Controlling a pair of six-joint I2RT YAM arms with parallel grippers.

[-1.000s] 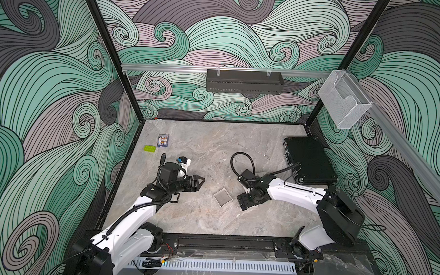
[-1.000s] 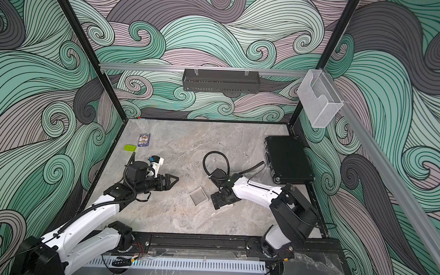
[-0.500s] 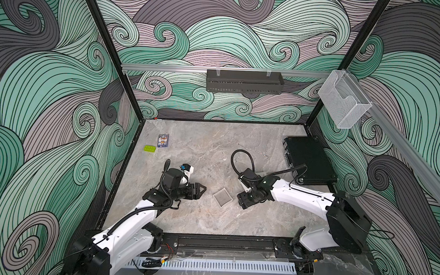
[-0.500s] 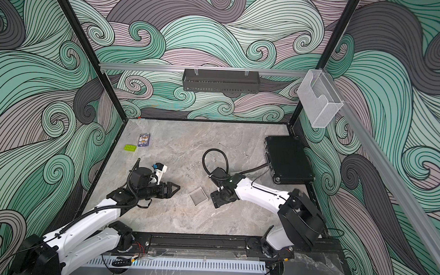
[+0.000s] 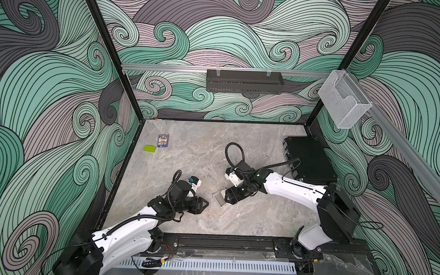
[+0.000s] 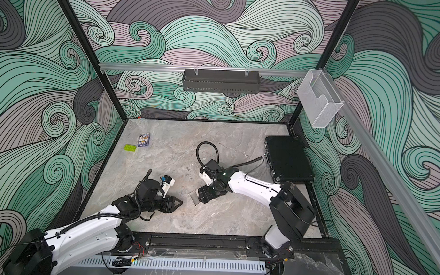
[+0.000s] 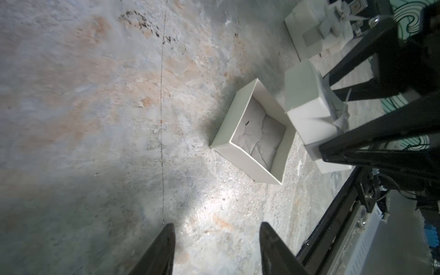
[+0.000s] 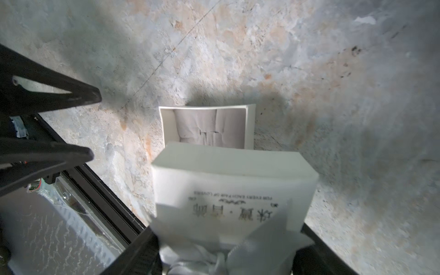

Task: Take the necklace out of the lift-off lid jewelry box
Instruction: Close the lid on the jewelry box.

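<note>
The white jewelry box (image 5: 218,200) (image 6: 193,197) stands without its lid on the grey table, near the front. In the left wrist view only a creased grey pad fills the box (image 7: 240,157); the necklace is not visible. My right gripper (image 5: 230,197) (image 6: 204,195) (image 8: 226,252) is shut on the lift-off lid (image 8: 233,185) (image 7: 304,100), a white lid with print and a ribbon bow. It holds the lid just above the box's (image 8: 250,126) near edge. My left gripper (image 5: 206,204) (image 6: 180,203) (image 7: 216,228) is open and holds nothing, a short way left of the box.
A black case (image 5: 308,158) lies at the back right. A green brick (image 5: 149,148) and a card pack (image 5: 162,140) lie at the back left. The black rail (image 5: 223,241) runs along the front edge, close to both grippers.
My right gripper has moved left, bringing the lid over the box's edge. My left gripper has come toward the front edge and its jaws have narrowed.
</note>
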